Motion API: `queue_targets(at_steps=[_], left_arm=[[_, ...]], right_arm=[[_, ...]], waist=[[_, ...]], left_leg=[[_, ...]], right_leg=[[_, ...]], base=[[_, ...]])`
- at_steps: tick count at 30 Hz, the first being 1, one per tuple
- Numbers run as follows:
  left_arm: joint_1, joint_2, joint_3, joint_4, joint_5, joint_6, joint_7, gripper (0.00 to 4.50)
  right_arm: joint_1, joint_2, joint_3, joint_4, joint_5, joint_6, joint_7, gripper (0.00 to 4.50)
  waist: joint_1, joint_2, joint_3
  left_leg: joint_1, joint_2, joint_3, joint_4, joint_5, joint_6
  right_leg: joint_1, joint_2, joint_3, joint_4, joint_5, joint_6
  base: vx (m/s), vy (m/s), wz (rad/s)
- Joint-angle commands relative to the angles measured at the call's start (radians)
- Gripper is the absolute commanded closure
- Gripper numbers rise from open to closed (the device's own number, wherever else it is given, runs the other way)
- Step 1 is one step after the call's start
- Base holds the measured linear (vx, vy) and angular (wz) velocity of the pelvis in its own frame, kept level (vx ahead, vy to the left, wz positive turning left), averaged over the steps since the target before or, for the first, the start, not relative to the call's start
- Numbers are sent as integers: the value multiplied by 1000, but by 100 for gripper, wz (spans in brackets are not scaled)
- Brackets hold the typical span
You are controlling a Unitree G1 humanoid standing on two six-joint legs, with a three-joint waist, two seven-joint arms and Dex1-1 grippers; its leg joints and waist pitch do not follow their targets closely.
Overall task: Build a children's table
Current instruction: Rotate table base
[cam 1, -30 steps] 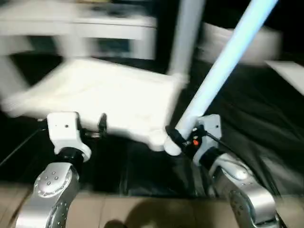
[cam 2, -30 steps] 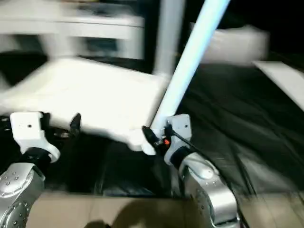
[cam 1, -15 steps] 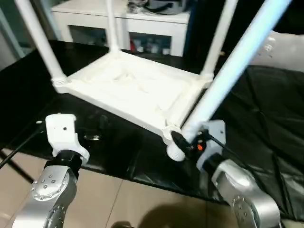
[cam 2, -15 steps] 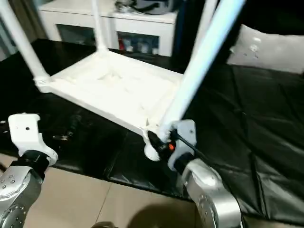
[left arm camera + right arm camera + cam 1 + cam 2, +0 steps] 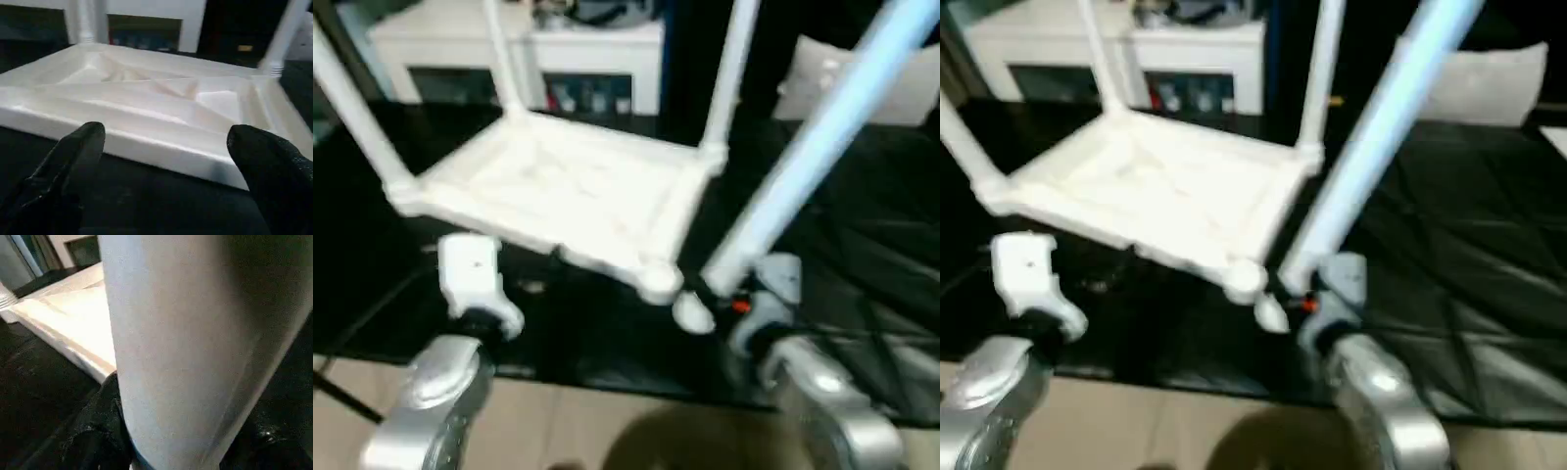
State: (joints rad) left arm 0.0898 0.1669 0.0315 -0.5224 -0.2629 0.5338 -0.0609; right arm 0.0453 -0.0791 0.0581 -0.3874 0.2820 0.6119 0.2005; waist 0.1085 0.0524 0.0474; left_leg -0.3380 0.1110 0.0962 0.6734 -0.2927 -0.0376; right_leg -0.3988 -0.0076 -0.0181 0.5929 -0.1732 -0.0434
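- Since the tabletop (image 5: 568, 196) is lying upside down on the black-covered bench (image 5: 862, 225) with three legs already standing in their corner sockets, only the near corner socket (image 5: 656, 279) looks empty.
- Right end effector (image 5: 710, 289) is clamped on the fourth leg (image 5: 803, 166) near its lower end — the tube slants up and away, its tip just beside that socket, not in it yet.
- Left end effector (image 5: 166, 147) is spread wide, holding nothing, just in front of the tabletop's near edge.
- My guess: hollow plastic, so light and stiff, but smooth (could slip or twist in the fingers).
- Gripping low on the tube seems right for steering the tip; the long free end will lever against the grip.
- I'd steady the tabletop by its rim — it'll probably skate on that cover.
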Motion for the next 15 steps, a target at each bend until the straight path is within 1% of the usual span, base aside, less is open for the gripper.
queue_targets(at_steps=[1, 2, 3, 4, 5, 6, 7, 8, 9, 10, 11, 12, 13, 14, 15], left_arm=[[8, 0, -18, 6, -4, -18, -23, 0], [11, -2, -22, 6, -2, -26, -25, 0], [22, -12, -21, 4, -5, -23, -20, 0], [27, -12, -22, 4, -2, -26, -19, 0], [32, -13, -22, 4, 2, -33, -20, 0], [38, -15, -23, 4, 6, -38, -21, 0], [40, -18, -22, 4, 5, -40, -21, 0], [46, -21, -18, -1, -2, -44, -23, 0], [49, -20, -16, -4, -4, -45, -24, 0], [49, -20, -16, -4, -4, -45, -24, 0], [51, -20, -16, -7, -6, -48, -29, 0], [51, -19, -17, -8, -6, -49, -31, 0], [51, -17, -18, -7, -3, -51, -32, 0], [51, -16, -21, -5, 0, -56, -35, 0], [51, -16, -22, -3, 2, -61, -38, 0]], right_arm=[[-14, -13, 0, -44, -17, 40, -28, 261], [-15, -9, -4, -44, -11, 38, -26, 261], [-19, -17, -8, -39, 10, 19, 6, 261], [-19, -28, -2, -37, 2, 9, 15, 261], [-19, -42, 6, -34, -13, -6, 20, 261], [-18, -57, 14, -29, -30, -23, 25, 261], [-18, -60, 15, -28, -33, -26, 27, 261], [-16, -63, 20, -31, -32, -34, 38, 261], [-17, -67, 31, -34, -45, -61, 43, 261], [-17, -67, 31, -34, -45, -61, 43, 261], [-21, -75, 47, -42, -61, -92, 53, 261], [-24, -79, 52, -46, -63, -99, 59, 261], [-26, -81, 53, -48, -62, -101, 61, 261], [-29, -80, 51, -49, -61, -105, 60, 261], [-33, -77, 44, -50, -52, -103, 61, 261]], waist=[[-29, 13, -49], [-30, 6, -43], [-43, -14, -35], [-46, -19, -33], [-47, -24, -34], [-49, -31, -35], [-53, -28, -37], [-57, -33, -37], [-59, -33, -37], [-65, -37, -33], [-68, -40, -33], [-78, -39, -30], [-82, -44, -25], [-84, -45, -22], [-83, -44, -19]], left_leg=[[0, 119, -55, -127, -7, -19], [-6, 108, -44, -127, -49, -22], [-6, 88, -28, -132, -210, -32], [-10, 86, -25, -133, -236, -30], [-7, 85, -19, -133, -236, -27], [-6, 85, -16, -133, -225, -22], [-9, 86, -15, -132, -187, -14], [-13, 86, -14, -131, -170, -8], [-13, 87, -16, -133, -188, -3], [-4, 87, -15, -137, -255, -3], [-1, 86, -14, -139, -278, 1], [23, 79, -8, -142, -369, 24], [29, 74, -4, -142, -391, 36], [36, 70, -2, -141, -408, 47], [42, 65, 2, -139, -398, 64]], right_leg=[[26, -86, 24, -23, -49, -91], [28, -92, 30, -35, -72, -94], [34, -113, 45, -53, -245, -110], [39, -120, 49, -59, -298, -103], [37, -128, 53, -66, -351, -91], [36, -129, 53, -69, -357, -88], [39, -133, 56, -67, -336, -91], [43, -134, 56, -66, -324, -94], [50, -138, 55, -63, -354, -96], [50, -136, 51, -66, -434, -93], [52, -136, 49, -70, -475, -90], [48, -124, 39, -82, -599, -89], [49, -121, 37, -91, -648, -89], [50, -120, 35, -98, -700, -88], [54, -123, 37, -108, -745, -88]], base=[[15, 129, 11], [-8, 89, 10], [-8, 89, 10], [0, 0, 0], [0, 0, 0], [0, 0, 0], [0, 0, 0], [0, 0, 0], [0, 0, 0], [0, 0, 0], [0, 0, 0], [0, 0, 0], [0, 0, 0], [59, -30, 2], [59, -30, 2]])
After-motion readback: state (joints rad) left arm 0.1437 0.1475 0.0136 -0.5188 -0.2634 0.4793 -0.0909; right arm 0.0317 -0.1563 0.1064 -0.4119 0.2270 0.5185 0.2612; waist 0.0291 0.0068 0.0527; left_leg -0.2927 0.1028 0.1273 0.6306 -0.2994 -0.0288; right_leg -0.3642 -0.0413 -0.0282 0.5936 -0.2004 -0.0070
